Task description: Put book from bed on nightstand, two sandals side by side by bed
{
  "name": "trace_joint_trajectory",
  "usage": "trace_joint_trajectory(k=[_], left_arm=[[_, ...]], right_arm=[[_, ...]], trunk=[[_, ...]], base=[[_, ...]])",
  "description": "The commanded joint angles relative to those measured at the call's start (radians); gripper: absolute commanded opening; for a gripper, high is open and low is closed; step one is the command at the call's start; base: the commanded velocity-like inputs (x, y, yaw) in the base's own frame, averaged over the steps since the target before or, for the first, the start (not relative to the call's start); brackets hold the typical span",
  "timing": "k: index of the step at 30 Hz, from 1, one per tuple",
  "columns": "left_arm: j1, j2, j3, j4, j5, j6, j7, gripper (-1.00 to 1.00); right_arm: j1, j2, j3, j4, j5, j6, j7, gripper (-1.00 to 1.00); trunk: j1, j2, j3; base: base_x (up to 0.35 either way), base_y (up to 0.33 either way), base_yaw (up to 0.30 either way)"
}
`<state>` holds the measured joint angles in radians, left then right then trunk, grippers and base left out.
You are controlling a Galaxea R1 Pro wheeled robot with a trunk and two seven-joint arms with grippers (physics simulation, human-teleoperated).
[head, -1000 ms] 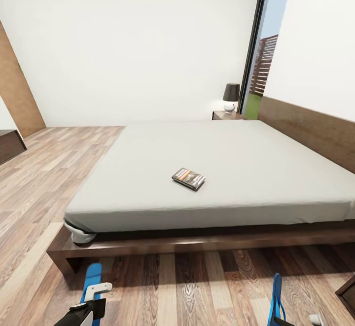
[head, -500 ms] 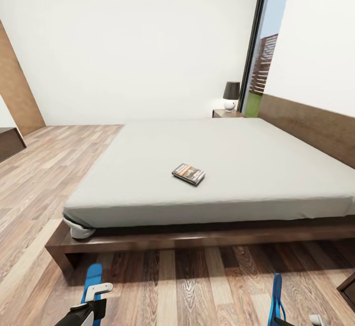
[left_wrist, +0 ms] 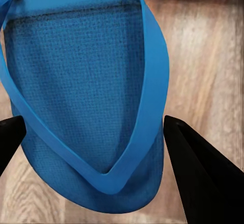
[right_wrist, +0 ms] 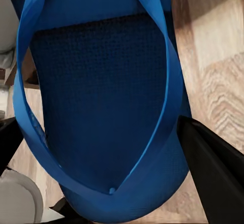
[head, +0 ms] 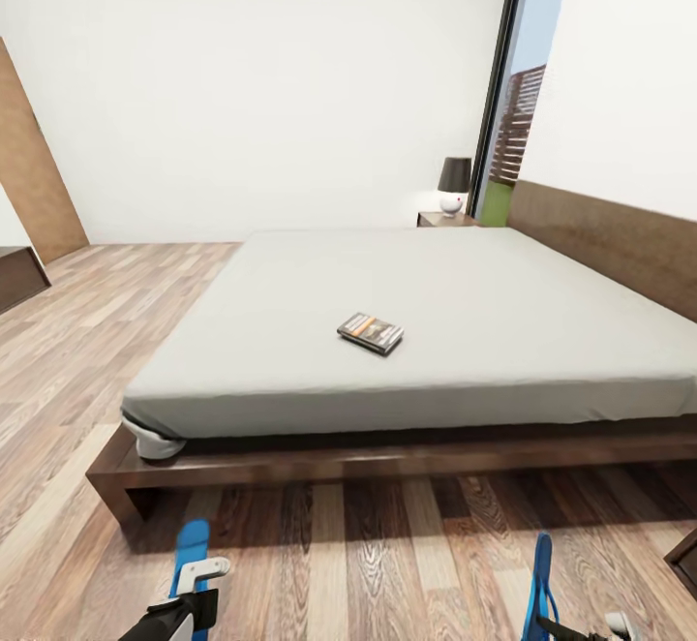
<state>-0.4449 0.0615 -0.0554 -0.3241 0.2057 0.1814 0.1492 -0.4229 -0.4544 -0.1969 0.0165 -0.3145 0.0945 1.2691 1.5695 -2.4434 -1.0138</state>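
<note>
nearest you, low in the head view: your left hand (head: 184, 591) carries a blue sandal (head: 191, 554), and your right hand (head: 571, 626) carries the other blue sandal (head: 538, 583). both sandals hang over the wood-plank floor (head: 368, 554), well apart from each other.

left wrist view: the sandal (left_wrist: 84, 92) sits between the two dark fingers (left_wrist: 203, 178), strap side facing the camera, floor beyond it. you're pinching it. right wrist view: same story, the second sandal (right_wrist: 101, 97) is clamped between that hand's fingers (right_wrist: 213, 178).

just past the sandals, the bed (head: 436, 321): dark wooden frame, pale grey mattress. the book (head: 370, 332) lies flat on the mattress, toward the near edge, roughly mid-width.

far corner beyond the bed: the nightstand (head: 443, 220) with a small dark-shaded lamp (head: 453, 185) on top, beside the tall window (head: 518, 99).
</note>
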Motion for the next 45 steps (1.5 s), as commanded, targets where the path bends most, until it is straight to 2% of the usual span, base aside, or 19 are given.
trace_joint_trajectory(k=[1,2,4,6,7,10,11,13,15,25,27,29,31,32,34,45], left_arm=[[0.0,-0.001,-0.006,-0.003,0.007,0.006,0.005,-1.0],[0.0,-0.002,-0.006,-0.003,0.007,0.006,0.005,-1.0],[0.0,-0.003,-0.006,-0.003,0.007,0.006,0.004,-1.0],[0.0,-0.003,-0.006,-0.003,0.007,0.006,0.004,-1.0],[0.0,-0.003,-0.006,-0.003,0.007,0.006,0.004,-1.0],[0.0,-0.003,-0.006,-0.003,0.007,0.006,0.003,-1.0],[0.0,-0.003,-0.006,-0.003,0.007,0.006,0.003,-1.0],[0.0,-0.003,-0.006,-0.003,0.008,0.006,0.003,-1.0],[0.0,-0.003,-0.005,-0.003,0.008,0.005,0.003,-1.0],[-0.002,-0.001,-0.001,-0.013,0.009,0.016,0.002,-1.0],[-0.011,0.005,0.0,-0.043,0.009,0.06,0.003,-1.0],[-0.035,0.008,0.0,-0.14,0.009,0.214,0.002,-1.0],[-0.048,0.009,0.001,-0.276,0.009,0.411,0.0,-1.0],[-0.051,0.01,0.001,-0.305,0.01,0.449,-0.002,-1.0],[-0.052,0.01,0.001,-0.318,0.008,0.467,-0.003,-1.0],[-0.052,0.007,-0.003,-0.323,0.006,0.475,0.001,-1.0]], right_arm=[[-0.002,-0.001,-0.008,-0.011,0.002,0.065,0.004,-1.0],[-0.003,-0.001,-0.009,-0.031,0.002,0.133,0.004,-1.0],[-0.005,0.0,-0.009,-0.163,0.003,0.377,0.003,-1.0],[-0.005,0.0,-0.01,-0.259,-0.001,0.503,0.004,-1.0],[-0.005,0.0,-0.01,-0.275,-0.012,0.531,0.006,-1.0],[-0.005,-0.004,-0.012,-0.306,-0.151,0.634,0.009,-1.0],[-0.005,-0.005,-0.012,-0.313,-0.173,0.648,0.01,-1.0],[-0.005,-0.006,-0.012,-0.333,-0.2,0.668,0.01,-1.0],[-0.005,-0.006,-0.012,-0.34,-0.209,0.673,0.01,-1.0],[-0.005,-0.005,-0.01,-0.345,-0.215,0.677,0.01,-1.0],[-0.005,-0.005,-0.01,-0.345,-0.215,0.677,0.01,-1.0],[-0.005,-0.005,-0.01,-0.345,-0.215,0.677,0.01,-1.0],[-0.005,-0.005,-0.009,-0.346,-0.215,0.677,0.01,-1.0],[-0.005,-0.004,-0.01,-0.346,-0.215,0.677,0.01,-1.0],[-0.005,-0.005,-0.01,-0.346,-0.215,0.677,0.01,-1.0],[-0.005,-0.005,-0.01,-0.346,-0.215,0.677,0.01,-1.0]], trunk=[[0.004,-0.008,-0.004],[0.008,-0.015,-0.007],[0.015,-0.029,-0.014],[0.023,-0.043,-0.02],[0.027,-0.05,-0.023],[0.031,-0.057,-0.034],[0.032,-0.057,-0.038],[0.033,-0.058,-0.045],[0.034,-0.058,-0.053],[0.038,-0.061,-0.092],[0.039,-0.061,-0.1],[0.04,-0.062,-0.107],[0.04,-0.062,-0.111],[0.04,-0.062,-0.111],[0.04,-0.062,-0.111],[0.045,-0.064,-0.154]], base=[[0.0,0.0,0.0],[0.0,0.0,0.0],[0.0,0.0,0.0],[0.0,0.0,0.0],[0.0,0.0,0.0],[0.0,0.0,0.0],[0.0,0.0,0.0],[0.0,0.0,0.0],[0.0,0.0,0.0],[0.0,0.0,0.0],[0.0,0.0,0.0],[0.0,0.0,0.0],[0.0,0.0,0.0],[0.0,0.0,0.0],[0.0,0.0,0.0],[0.0,0.0,0.0]])
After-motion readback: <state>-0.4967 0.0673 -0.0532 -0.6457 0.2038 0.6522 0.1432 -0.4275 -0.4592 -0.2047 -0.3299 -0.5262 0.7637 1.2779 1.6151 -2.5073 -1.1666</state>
